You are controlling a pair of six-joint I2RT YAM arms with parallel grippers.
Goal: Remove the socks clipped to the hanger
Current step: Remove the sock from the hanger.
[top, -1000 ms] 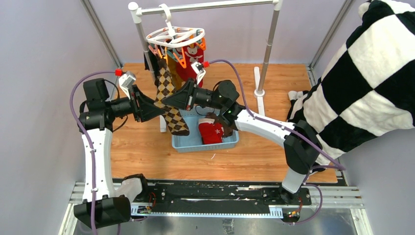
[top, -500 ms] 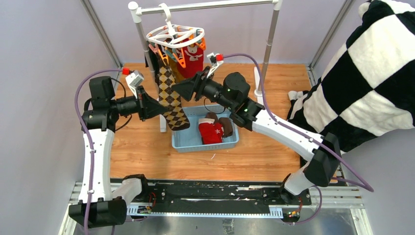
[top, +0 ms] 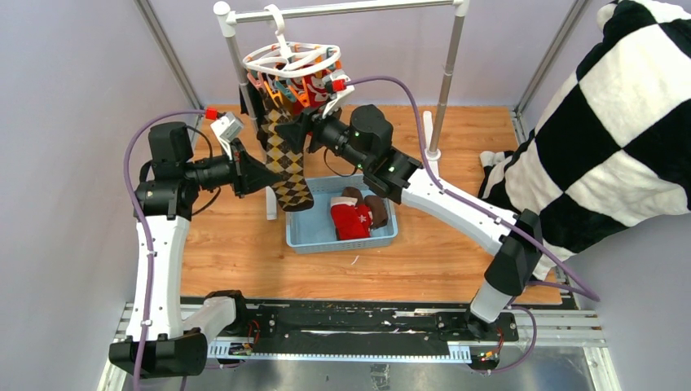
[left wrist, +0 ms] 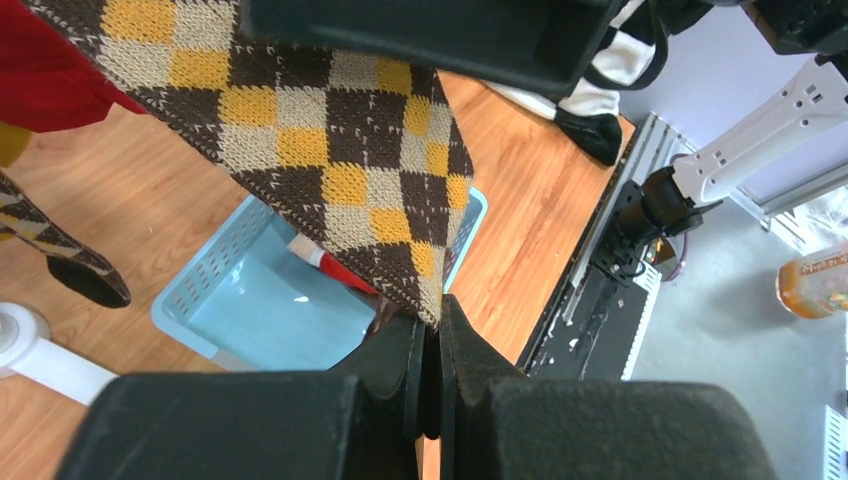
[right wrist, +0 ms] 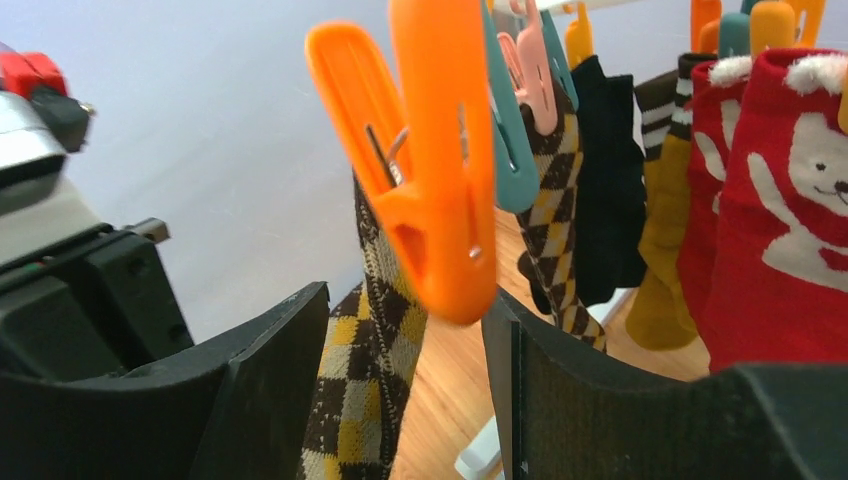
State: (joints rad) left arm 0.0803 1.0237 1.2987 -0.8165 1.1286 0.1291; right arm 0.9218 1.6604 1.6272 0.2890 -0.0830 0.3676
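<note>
top external view: hanger [top: 291,59] hangs from the rail [top: 358,8] over the bench's [top: 244,236] far edge, socks [top: 314,88] clipped beneath. left gripper [top: 265,175] is closed, pinching the argyle sock [top: 287,159] by one edge. right gripper [top: 297,129] stands open, jaws either side of an orange peg [right wrist: 435,170].

No words, numbers or brand marks could be read in any view. An orange container [left wrist: 812,287] at the edge of the left wrist view carried a label, but its print was too small and blurred to make out. The red sock [right wrist: 790,200] bore only a white animal picture.
</note>
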